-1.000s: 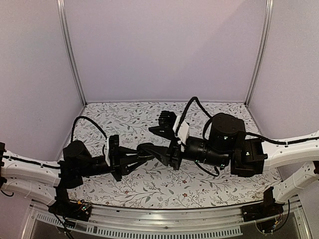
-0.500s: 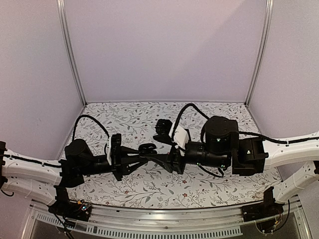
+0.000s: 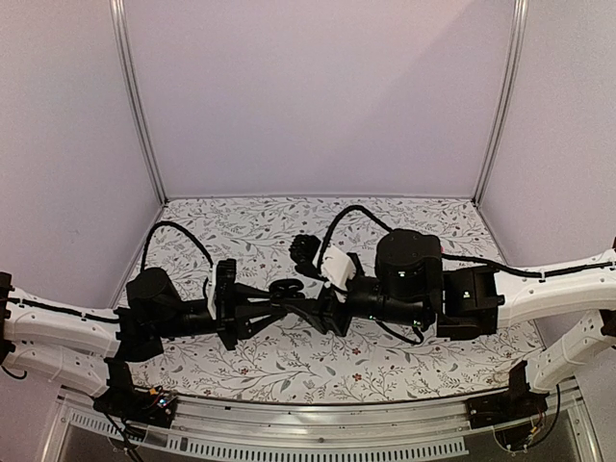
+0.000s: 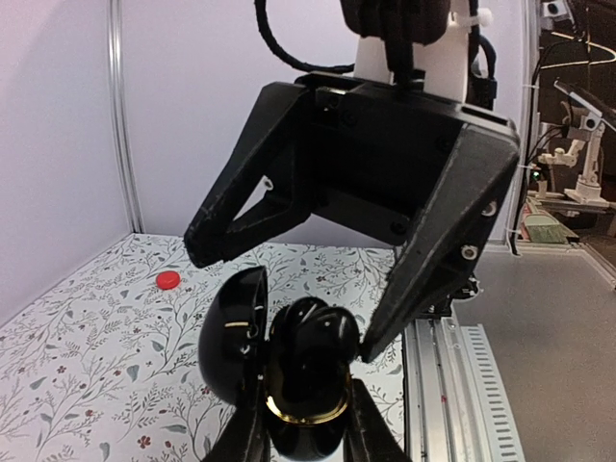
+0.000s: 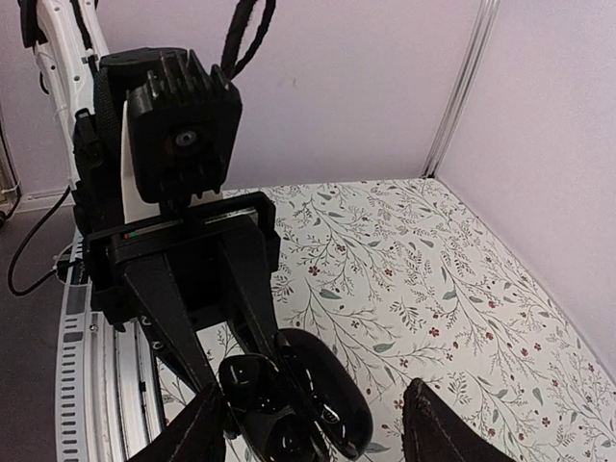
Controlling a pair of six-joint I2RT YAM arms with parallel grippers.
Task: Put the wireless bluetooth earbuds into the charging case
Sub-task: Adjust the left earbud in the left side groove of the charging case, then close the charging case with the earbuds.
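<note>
The bottom edge crops the left gripper (image 4: pixel 306 412).

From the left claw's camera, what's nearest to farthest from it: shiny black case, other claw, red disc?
1. Shiny black open charging case: held in the left claw.
2. Black right claw: just above.
3. Tiny red round disc: far off, left side.
</note>
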